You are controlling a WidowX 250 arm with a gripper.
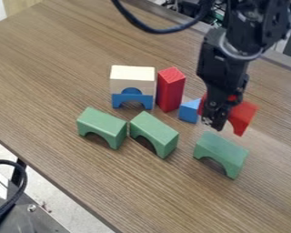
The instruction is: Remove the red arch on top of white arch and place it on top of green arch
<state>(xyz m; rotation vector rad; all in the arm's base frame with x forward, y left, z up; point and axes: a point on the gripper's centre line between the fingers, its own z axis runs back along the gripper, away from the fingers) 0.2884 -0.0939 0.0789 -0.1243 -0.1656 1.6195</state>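
Nearest, the right-hand green arch [222, 149] is standing on the wooden table [129, 182], its opening down and its flat top bare; the middle green arch [155, 129] and the left-hand green arch [103, 124] are standing the same way. Just beyond the right-hand one, the black gripper [214, 124] is hanging in front of the red arch [242, 116] and partly hiding it; it is clamping the arch and holding it above the table. A small blue block [189, 110] is lying just beside them, and an upright red block [171, 89] is standing farther back. Beyond, the white arch [132, 78] is sitting on a blue arch [131, 100], carrying nothing. So the removing seems done and the placing is pending. The next move is calling for keeping the grip, then lowering the red arch level onto a green top, probably the right-hand one, before releasing.
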